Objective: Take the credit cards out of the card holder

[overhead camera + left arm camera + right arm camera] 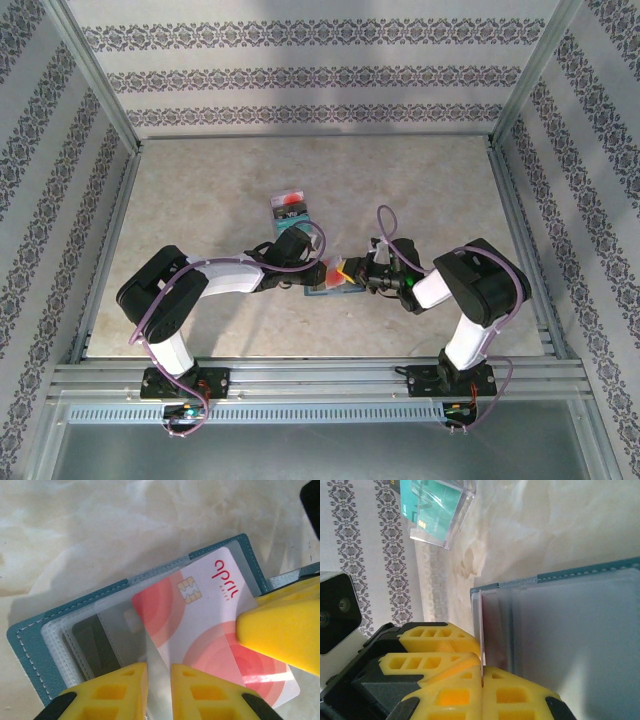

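The slate-blue card holder lies open on the table, its clear sleeves fanned out. A white and red credit card sticks halfway out of a sleeve. My right gripper is shut on that card's edge, and one of its fingers reaches in from the right in the left wrist view. My left gripper is part open at a clear sleeve of the holder. A dark card sits inside another sleeve. From above, both grippers meet over the holder.
A teal-green card in a clear cover lies on the table behind the holder. Patterned walls and metal rails enclose the table on three sides.
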Controlling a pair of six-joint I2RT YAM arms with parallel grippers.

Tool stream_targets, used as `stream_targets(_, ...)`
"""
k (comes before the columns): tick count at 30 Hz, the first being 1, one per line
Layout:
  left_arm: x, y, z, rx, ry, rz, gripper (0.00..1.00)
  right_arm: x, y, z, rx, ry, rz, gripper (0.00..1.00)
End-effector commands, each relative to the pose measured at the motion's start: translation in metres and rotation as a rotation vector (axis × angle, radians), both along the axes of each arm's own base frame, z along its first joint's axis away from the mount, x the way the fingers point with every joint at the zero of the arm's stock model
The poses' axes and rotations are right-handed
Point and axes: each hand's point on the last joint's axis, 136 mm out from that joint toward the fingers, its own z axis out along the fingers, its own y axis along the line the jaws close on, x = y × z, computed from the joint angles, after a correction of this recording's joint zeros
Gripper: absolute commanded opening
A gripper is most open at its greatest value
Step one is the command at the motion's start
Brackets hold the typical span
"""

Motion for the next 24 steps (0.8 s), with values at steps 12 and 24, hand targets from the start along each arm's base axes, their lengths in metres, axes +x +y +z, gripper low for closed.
stream_targets(12,-0.014,0.013,-0.006,0.047,0.044,0.011,0.22,-0.001,-0.026,0.007,-0.137,-0.053,0.006,0.00)
stream_targets(24,0.007,0.001,0.074,-0.017,-0.140,-0.065,0.54,-0.013,-0.038,0.059,-0.366,-0.250,0.165,0.00)
